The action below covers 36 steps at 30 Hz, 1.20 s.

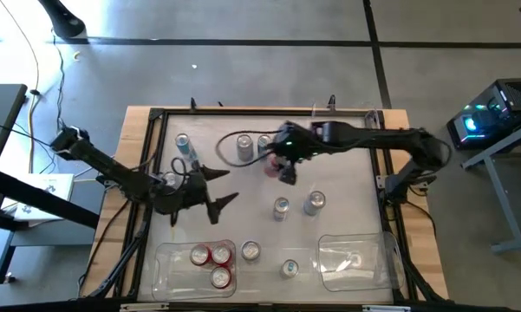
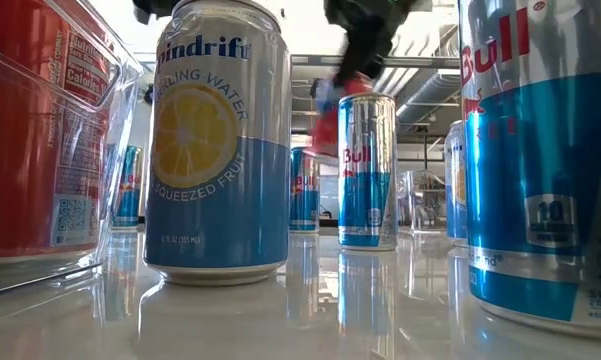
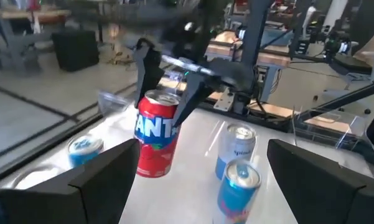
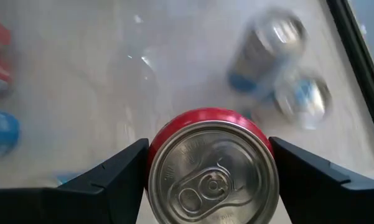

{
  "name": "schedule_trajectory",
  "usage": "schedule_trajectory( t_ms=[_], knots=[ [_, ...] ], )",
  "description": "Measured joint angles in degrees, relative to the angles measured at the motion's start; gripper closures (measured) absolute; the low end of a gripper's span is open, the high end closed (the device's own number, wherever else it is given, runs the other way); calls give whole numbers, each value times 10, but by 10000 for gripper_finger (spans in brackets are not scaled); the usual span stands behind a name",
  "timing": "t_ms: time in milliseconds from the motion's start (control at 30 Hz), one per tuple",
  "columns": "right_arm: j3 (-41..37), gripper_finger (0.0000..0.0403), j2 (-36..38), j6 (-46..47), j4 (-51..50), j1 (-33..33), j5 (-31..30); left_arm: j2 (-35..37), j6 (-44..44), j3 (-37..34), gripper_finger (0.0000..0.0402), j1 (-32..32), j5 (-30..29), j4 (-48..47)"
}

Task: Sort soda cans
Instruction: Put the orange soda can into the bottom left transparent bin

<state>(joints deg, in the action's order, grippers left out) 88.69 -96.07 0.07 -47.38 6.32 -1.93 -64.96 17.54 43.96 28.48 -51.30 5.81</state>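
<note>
While the high view is blurring it, the right gripper (image 4: 208, 171) is pinching a red Fanta can (image 3: 155, 134) between its fingers; left gripper (image 1: 215, 192) is moving, spread open, over the glossy white table (image 1: 243, 204).

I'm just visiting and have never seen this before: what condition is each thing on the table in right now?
Right gripper: shut on the red can, lifted off the table.
Red can: upright, held in the air.
Left gripper: open, empty, moving.
Left bin: holds three red cans.
Right bin: empty.
Other cans: standing upright, loose on the table.
</note>
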Motion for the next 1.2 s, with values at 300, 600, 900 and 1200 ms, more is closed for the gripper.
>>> schedule_trajectory(
  t_ms=[300, 600, 900, 1200],
  knots=[
    [230, 120, -216, -42, -33, -73, 71, 55, 195, 0, 53, 51, -11, -244],
    [357, 120, -344, -55, -42, -91, 92, 55, 419, 0, 53, 99, 28, -442],
    [367, 120, -385, -69, -9, -85, 94, 54, 482, 0, 53, 110, 28, -493],
    [363, 16, -382, -87, 27, -86, 95, 54, 484, 0, 53, 110, 27, -492]
  ],
)
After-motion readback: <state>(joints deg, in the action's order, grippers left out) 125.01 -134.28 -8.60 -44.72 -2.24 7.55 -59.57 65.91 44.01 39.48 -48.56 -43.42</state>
